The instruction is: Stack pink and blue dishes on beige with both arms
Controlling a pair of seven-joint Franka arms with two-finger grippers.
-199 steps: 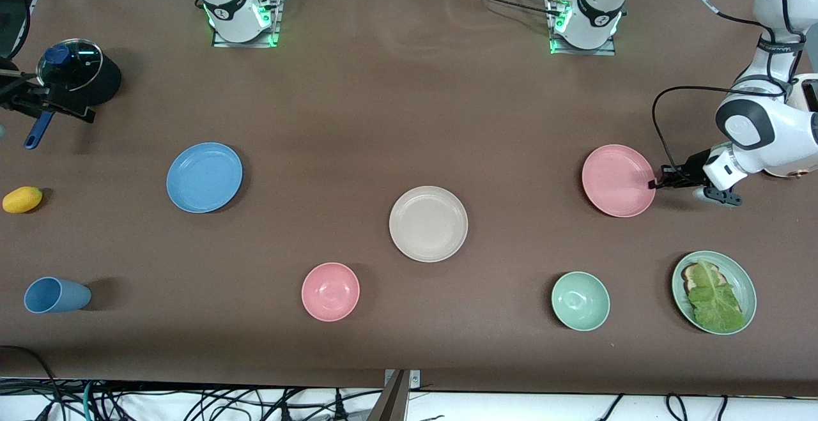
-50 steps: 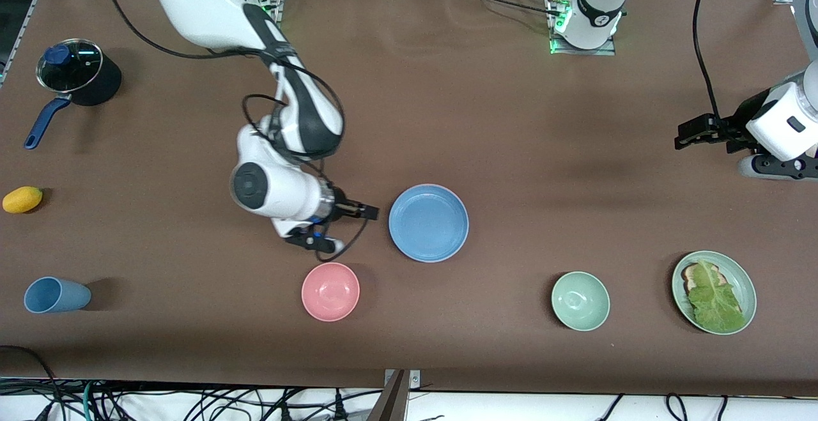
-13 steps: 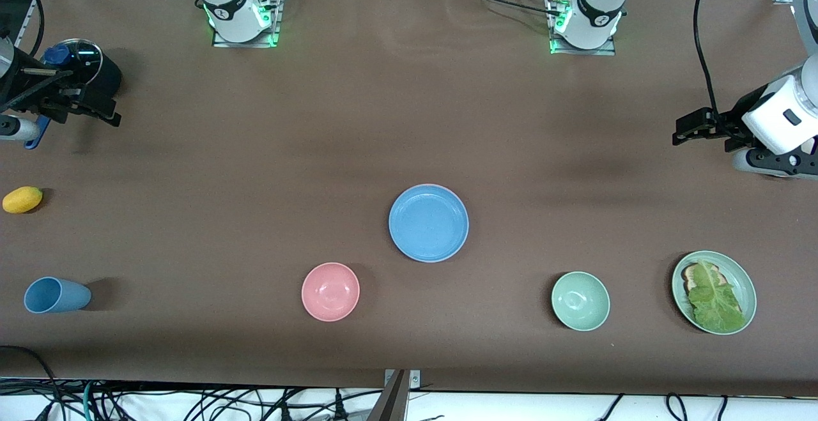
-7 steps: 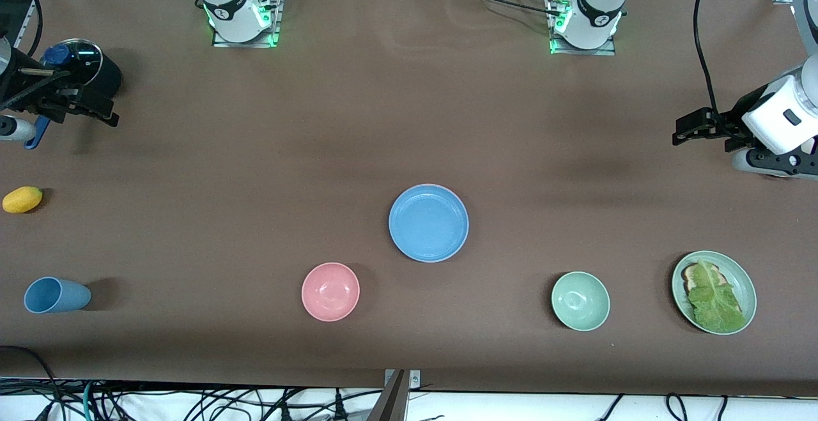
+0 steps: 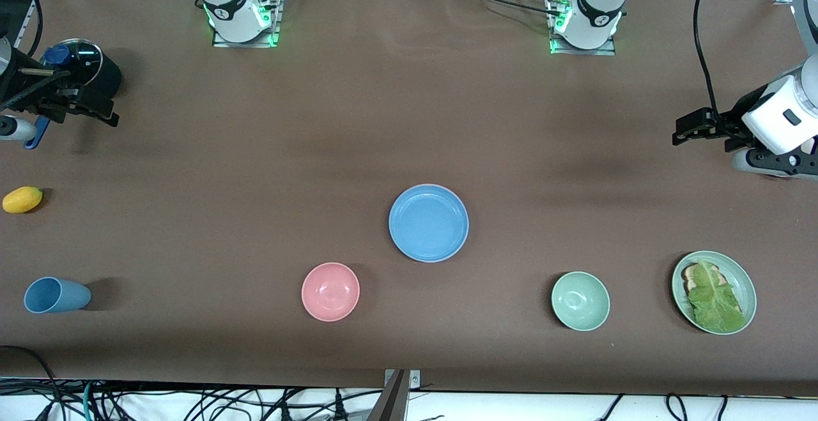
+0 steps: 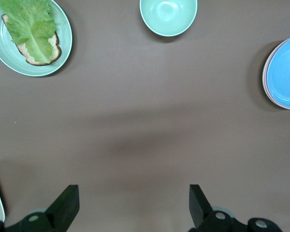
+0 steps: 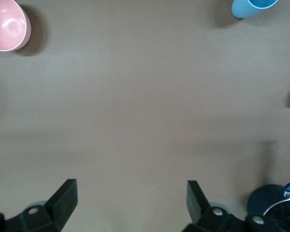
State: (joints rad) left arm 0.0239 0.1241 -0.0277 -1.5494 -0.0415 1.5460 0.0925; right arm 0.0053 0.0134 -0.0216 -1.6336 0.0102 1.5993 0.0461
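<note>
Stack looks done: blue plate (image 5: 429, 223) sits on top at centre of the desk (image 5: 409, 121), a pink plate rim (image 5: 441, 186) showing under it along its upper edge. Beige plate is hidden, presumably at the bottom.

Left gripper (image 5: 689, 132) hangs at the frame's right edge over bare desk, jaws apart, empty, well apart from the stack. Right gripper (image 5: 96, 114) is at the upper left edge over the dark pot (image 5: 86, 79), jaws apart, empty.

Next move: none for the plates; just park both arms.
</note>
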